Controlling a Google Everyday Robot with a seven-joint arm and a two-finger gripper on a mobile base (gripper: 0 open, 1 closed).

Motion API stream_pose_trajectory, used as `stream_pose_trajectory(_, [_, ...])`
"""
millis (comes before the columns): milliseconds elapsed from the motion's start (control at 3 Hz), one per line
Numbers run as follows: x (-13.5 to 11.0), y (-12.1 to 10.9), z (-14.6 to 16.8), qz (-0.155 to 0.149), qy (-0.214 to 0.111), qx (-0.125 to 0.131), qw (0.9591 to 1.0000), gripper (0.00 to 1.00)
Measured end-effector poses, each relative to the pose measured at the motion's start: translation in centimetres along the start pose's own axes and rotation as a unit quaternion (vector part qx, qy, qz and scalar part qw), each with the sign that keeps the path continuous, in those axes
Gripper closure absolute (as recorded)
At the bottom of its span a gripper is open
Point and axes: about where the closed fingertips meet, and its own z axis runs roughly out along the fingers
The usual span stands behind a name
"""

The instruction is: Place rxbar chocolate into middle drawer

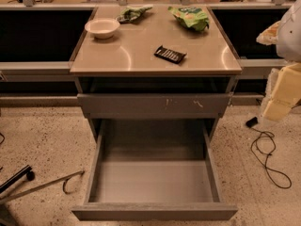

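Note:
The rxbar chocolate (pixel 170 54), a small flat black bar with pale lettering, lies on the cabinet top (pixel 131 55), right of centre near the front edge. The middle drawer (pixel 153 180) is pulled wide open below it, and its smooth grey floor holds nothing. My gripper (pixel 269 34) is at the far right edge of the camera view, level with the cabinet top and well to the right of the bar, with the pale arm body (pixel 283 91) above it. It touches nothing.
A white bowl (pixel 102 28) sits at the back left of the top. Two green snack bags (pixel 190 17) (pixel 134 13) lie at the back. The scratched drawer front (pixel 153 105) above is shut. A black cable (pixel 268 154) lies on the floor at right, and metal rods (pixel 37 185) at left.

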Motion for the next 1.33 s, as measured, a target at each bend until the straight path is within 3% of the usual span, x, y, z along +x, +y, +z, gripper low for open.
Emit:
stream_pose_trajectory(333, [-0.2, -0.5, 0.2, -0.004, -0.002, 0.004, 1.0, 0.0])
stream_pose_trajectory(667, [-1.4, -2.8, 1.6, -0.028, -0.006, 0.015, 0.9995, 0.0])
stream_pose_trajectory(1333, [-6.7, -14.5, 6.1, -0.092, -0.016, 0.064, 0.9936, 0.0])
